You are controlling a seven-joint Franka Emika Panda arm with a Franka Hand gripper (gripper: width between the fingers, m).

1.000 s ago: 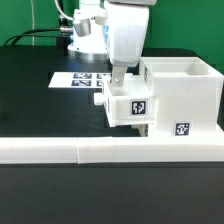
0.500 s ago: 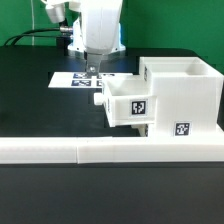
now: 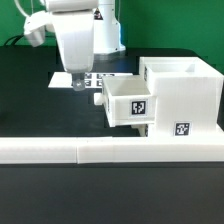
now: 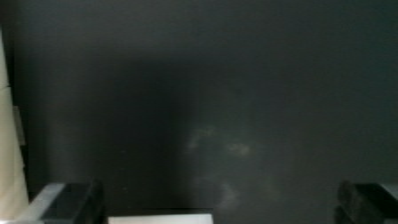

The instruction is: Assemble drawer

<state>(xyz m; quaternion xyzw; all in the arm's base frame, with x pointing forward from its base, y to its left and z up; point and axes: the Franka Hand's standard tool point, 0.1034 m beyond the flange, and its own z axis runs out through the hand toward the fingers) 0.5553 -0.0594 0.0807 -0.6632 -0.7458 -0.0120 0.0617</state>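
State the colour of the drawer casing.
White, with black-and-white square tags; the casing shows best in the exterior view.

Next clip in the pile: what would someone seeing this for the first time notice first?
The big white casing dominates the exterior view's right, with a knobbed tray sticking partway out of its side, tags facing the camera. The gripper hangs in front of the marker board at that view's left, apart from the tray; the wrist view shows its fingers spread wide over black table, holding nothing. A long low white wall strip runs across the front.
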